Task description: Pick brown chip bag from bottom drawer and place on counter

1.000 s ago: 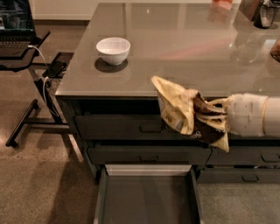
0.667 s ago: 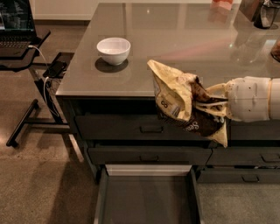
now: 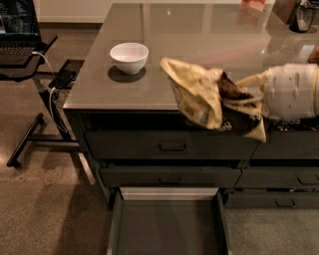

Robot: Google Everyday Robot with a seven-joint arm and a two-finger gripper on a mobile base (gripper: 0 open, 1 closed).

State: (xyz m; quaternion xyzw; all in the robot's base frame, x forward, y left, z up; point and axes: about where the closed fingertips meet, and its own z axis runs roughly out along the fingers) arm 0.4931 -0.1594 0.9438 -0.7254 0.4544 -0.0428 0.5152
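Note:
The brown chip bag (image 3: 202, 97), crinkly cream-yellow with a dark brown panel, hangs in the air at the front edge of the counter (image 3: 199, 35). My gripper (image 3: 244, 97) comes in from the right on a white arm and is shut on the bag's right end, where the bag crumples around it. The bag sits at counter-top height, partly over the edge and partly in front of the top drawers. The bottom drawer (image 3: 169, 226) stands pulled open below, and nothing shows inside it.
A white bowl (image 3: 129, 56) stands on the counter's left part. Two shut handled drawers (image 3: 169, 147) sit above the open one. A black laptop stand (image 3: 22, 60) with cables stands at the left. Dark items (image 3: 299, 15) sit at the counter's far right corner.
My gripper has lifted the bag higher and a little towards the counter. The bag's top now reaches above the counter's front edge. The drawer has stayed open.

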